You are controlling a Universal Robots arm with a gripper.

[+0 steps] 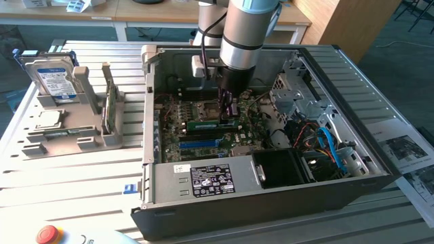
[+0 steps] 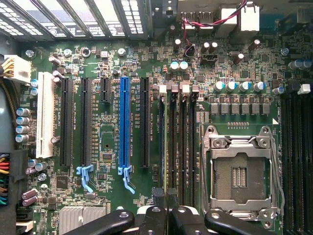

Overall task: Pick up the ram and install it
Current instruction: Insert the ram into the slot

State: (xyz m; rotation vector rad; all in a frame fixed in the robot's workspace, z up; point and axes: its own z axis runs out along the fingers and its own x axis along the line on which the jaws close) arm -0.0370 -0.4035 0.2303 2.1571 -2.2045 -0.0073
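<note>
Your arm [image 1: 247,30] hangs straight down with its wrist vertical, and your gripper [image 1: 229,117] has its fingers [image 2: 159,220] pinched narrowly on the ram [image 1: 203,123].

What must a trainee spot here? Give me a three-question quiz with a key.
1. True or false: the hard drive lies inside the computer case.
2. Pick one: the pincer is shut on A) a cable, B) the ram, C) nothing.
3. Fill in: among the black expansion slots, one long slot is ____.
Key: 1 false, it stands in a holder outside the case; 2 B; 3 blue.
</note>
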